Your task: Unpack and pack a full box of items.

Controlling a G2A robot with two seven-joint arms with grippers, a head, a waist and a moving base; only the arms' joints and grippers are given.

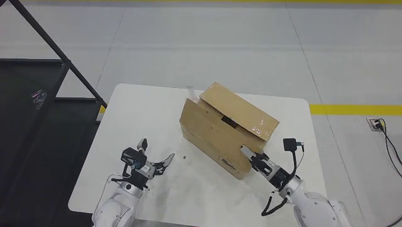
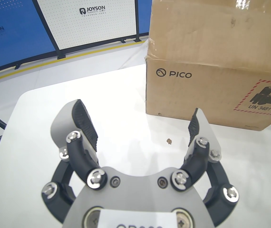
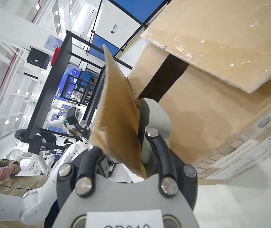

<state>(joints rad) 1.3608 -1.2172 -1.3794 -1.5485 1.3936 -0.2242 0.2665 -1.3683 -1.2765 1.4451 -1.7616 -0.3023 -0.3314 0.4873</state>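
Cardboard box sits angled mid-table, plain brown with glossy tape, a hazard label on one side, and its large top flap partly raised. Right gripper is clamped on the long near-side flap, apparently to fold it back for unpacking. Left gripper hovers spread wide above the table, near the box, likely ready to help.

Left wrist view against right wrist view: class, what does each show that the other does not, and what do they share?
Left wrist view alone: the left gripper, fingers open above the table, a brown speck, the red warning label. Right wrist view alone: the right gripper shut on the long near-side flap, and a dark gap under the top flap. Both: the cardboard box standing on the white table.
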